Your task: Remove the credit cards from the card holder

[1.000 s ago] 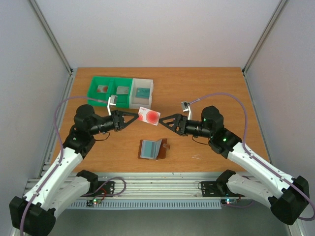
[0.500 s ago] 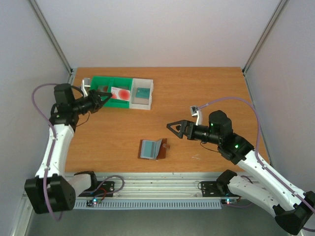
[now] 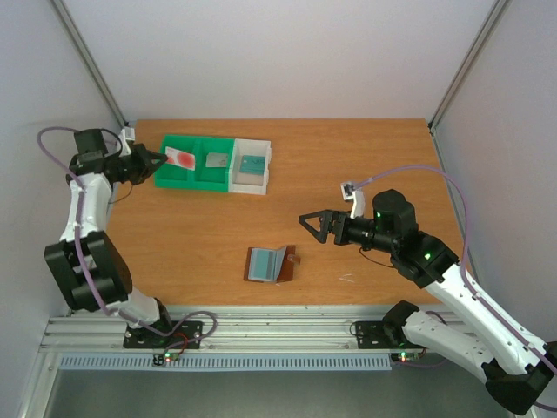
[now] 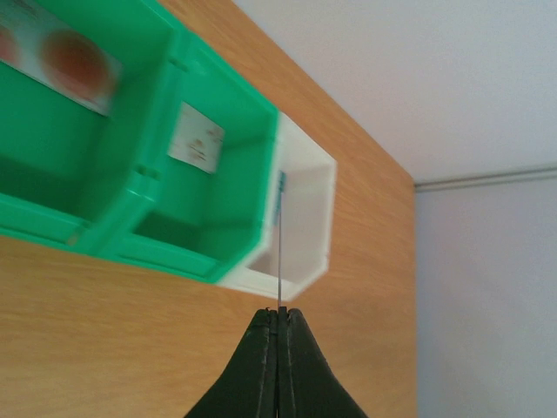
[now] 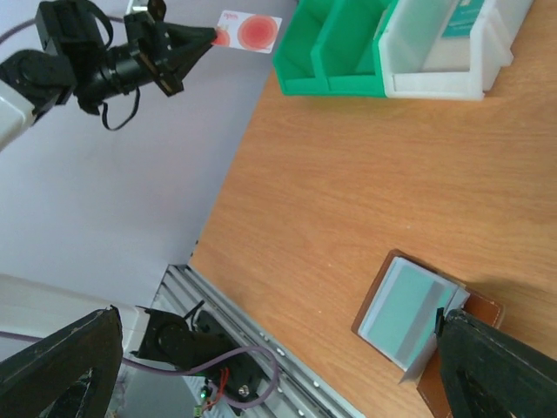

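Pinching white card (image 3: 180, 158) near green bin (image 3: 187, 183), left gripper (image 3: 164, 157); right gripper (image 3: 308, 227) spread

Smooth plastic card (image 3: 180, 158); matt wooden table (image 3: 348, 165)

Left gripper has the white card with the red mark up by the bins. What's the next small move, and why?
Probably lower the left gripper a little and open it. It is shut on the edge of the white card, which appears to hang over the left end of the green bin, so releasing should drop it in.
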`<act>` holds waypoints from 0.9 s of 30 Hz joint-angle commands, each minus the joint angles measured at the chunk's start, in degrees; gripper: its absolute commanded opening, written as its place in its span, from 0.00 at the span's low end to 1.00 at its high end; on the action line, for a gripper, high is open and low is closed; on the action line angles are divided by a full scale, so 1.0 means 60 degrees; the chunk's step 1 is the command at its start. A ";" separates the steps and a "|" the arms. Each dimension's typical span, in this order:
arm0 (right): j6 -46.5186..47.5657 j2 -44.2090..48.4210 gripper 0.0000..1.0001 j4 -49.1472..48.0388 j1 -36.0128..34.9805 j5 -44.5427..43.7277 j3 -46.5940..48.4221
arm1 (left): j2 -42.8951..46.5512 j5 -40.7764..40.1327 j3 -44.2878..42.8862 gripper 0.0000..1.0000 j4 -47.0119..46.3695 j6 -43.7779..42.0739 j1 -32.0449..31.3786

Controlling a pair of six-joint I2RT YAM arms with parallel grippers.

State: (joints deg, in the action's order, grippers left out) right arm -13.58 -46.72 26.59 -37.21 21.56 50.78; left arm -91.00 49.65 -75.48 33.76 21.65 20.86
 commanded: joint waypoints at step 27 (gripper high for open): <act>0.1545 -0.3644 0.99 0.0494 0.0043 -0.0609 0.2698 | -0.7096 -0.2067 -0.7446 0.00 0.1936 -0.1865 -0.0467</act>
State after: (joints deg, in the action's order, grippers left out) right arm -6.02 -67.18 30.04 -37.21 19.62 64.93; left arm -131.57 37.93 -116.03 45.23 12.69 19.42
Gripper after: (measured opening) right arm 0.986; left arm 0.010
